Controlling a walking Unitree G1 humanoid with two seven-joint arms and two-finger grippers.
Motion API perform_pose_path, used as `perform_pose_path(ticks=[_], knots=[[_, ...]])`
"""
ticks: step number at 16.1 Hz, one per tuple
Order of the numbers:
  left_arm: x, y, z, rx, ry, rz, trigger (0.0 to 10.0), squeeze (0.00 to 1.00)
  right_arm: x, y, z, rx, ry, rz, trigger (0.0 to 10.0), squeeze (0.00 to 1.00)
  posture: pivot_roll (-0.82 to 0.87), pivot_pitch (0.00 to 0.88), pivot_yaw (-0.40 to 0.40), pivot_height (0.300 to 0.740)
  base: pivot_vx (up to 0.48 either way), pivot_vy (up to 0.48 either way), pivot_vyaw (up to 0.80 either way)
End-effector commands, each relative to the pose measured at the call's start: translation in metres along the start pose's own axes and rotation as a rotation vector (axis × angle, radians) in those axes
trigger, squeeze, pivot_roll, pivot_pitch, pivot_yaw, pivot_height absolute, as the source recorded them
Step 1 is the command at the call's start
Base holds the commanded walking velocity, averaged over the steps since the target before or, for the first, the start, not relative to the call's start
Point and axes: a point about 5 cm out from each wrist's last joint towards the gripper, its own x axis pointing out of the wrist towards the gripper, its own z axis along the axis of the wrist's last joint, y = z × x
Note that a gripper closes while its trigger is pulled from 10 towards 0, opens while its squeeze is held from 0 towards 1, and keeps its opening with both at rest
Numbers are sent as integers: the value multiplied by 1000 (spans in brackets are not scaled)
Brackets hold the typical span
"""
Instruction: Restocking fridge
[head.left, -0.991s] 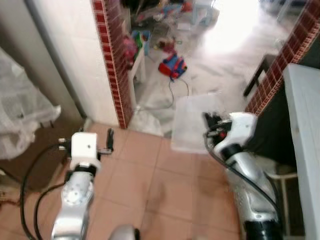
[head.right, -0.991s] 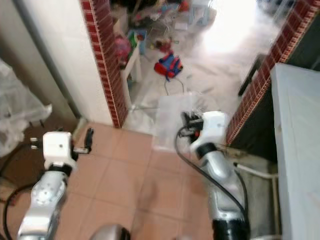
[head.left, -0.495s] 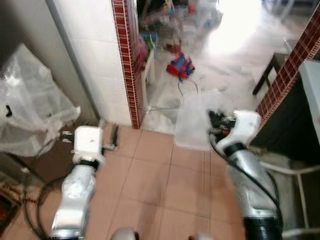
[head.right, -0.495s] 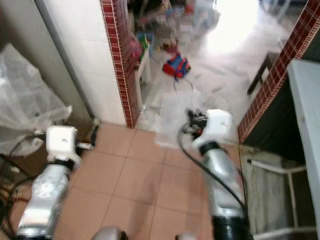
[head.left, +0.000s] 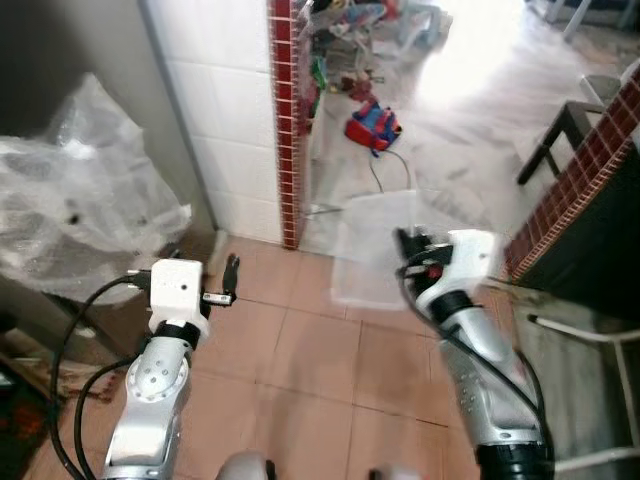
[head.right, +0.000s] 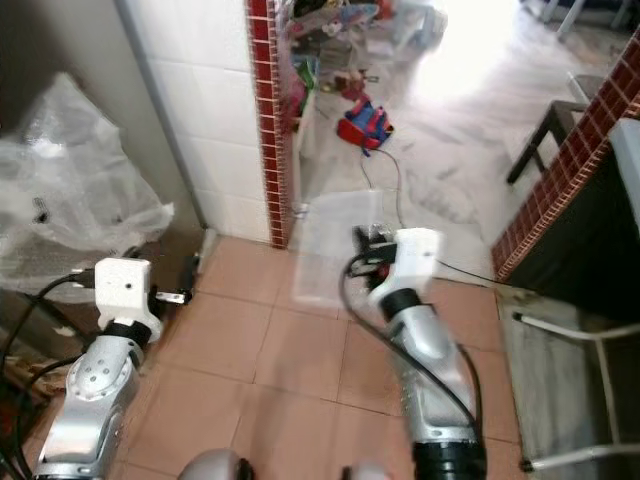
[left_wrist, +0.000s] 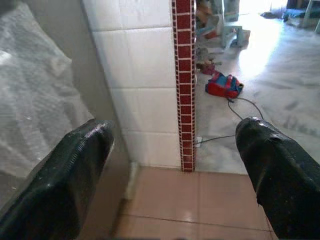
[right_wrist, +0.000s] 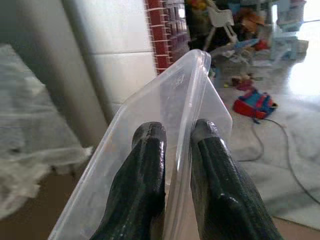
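Nearest, both silver arms reach forward over a floor of orange-brown tiles (head.left: 300, 370). The left gripper (left_wrist: 172, 180) hangs with its two black fingers (left_wrist: 65, 175) spread wide apart and nothing between them; in the head views it sits low on the robot's left, above the tiles, with black cables looping beside the arm. The right gripper (right_wrist: 172, 150) is clenched on a clear plastic container (right_wrist: 170, 115): its fingers pinch the thin rim, one finger on each side of the wall, and the container stands out ahead of the gripper. In the left eye view the same container (head.left: 375, 245) shows as a pale see-through rectangle just in front of the right wrist, held above the line where the orange tiles meet a grey marble floor (head.left: 470, 150).

On the robot's left, a crumpled sheet of clear plastic wrap (head.left: 80, 200) lies heaped against a dark grey surface. Beside it rises a white-tiled wall (head.left: 225, 110) that ends in a vertical strip of dark red small tiles (head.left: 287, 120). On the right a second strip of the same red tiles (head.left: 580, 175) edges a dark counter, with white tube legs (head.left: 600, 340) of some frame below it and a dark stool or small table (head.left: 565, 125) further off.

Beyond the wall's end, a red and blue toy (head.left: 373, 125) lies on the marble floor with a thin cable trailing from it toward the robot. Farther still, a jumble of bright toys and small furniture (head.left: 350, 25) sits at the back, next to a patch of strong glare on the floor.
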Motion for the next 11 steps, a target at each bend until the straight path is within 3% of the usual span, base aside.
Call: perform_pose_path(ticks=[1, 7, 11], knots=[[0, -6, 3, -11, -13, -26, 10000, 0, -4, -9, 3, -13, -3, -32, 10000, 0, 63, 49, -3, 740, 0, 480, 0], [-3, -8, 1, -16, 0, -50, 10000, 0, -9, -19, 0, -15, 17, -64, 10000, 0, 49, 39, -3, 740, 0, 480, 0], [0, 1, 1, 15, -1, -15, 10000, 0, -7, -23, 1, -14, 18, -76, 10000, 0, 48, 45, -8, 740, 0, 480, 0]])
